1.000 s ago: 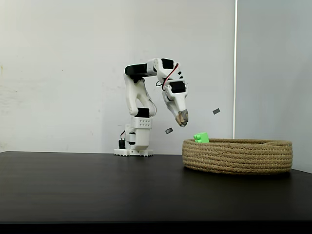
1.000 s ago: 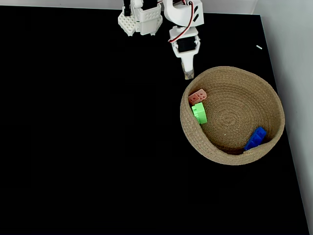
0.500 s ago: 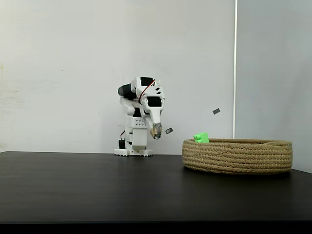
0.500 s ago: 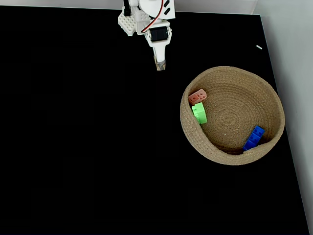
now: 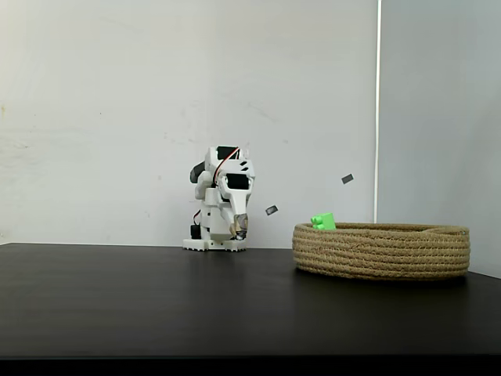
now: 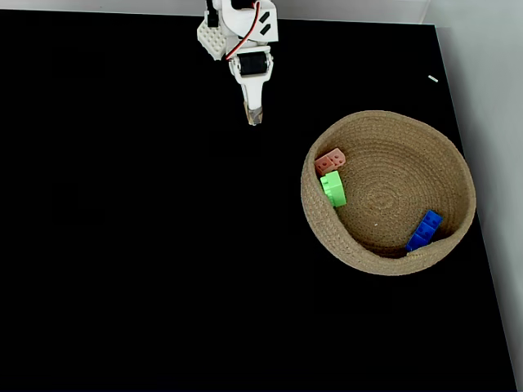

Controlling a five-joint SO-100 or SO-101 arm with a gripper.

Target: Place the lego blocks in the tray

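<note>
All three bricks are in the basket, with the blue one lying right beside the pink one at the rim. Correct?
Not quite. In a fixed view from above, the green brick lies beside the pink brick. The blue brick lies apart, at the opposite side of the basket. All three are inside.

Even, soft daylight-like lighting; both fixed views sharp and free of blur.

From the side, the white wall (image 5: 117,102) is evenly bright with faint smudges, and the black surface (image 5: 156,305) carries a dull sheen. From above, that surface (image 6: 122,245) reads almost pure black, swallowing any shadows, while the tray (image 6: 458,175) shows a soft shade inside its near wall. The white arm (image 6: 245,33) is slightly overexposed.
</note>
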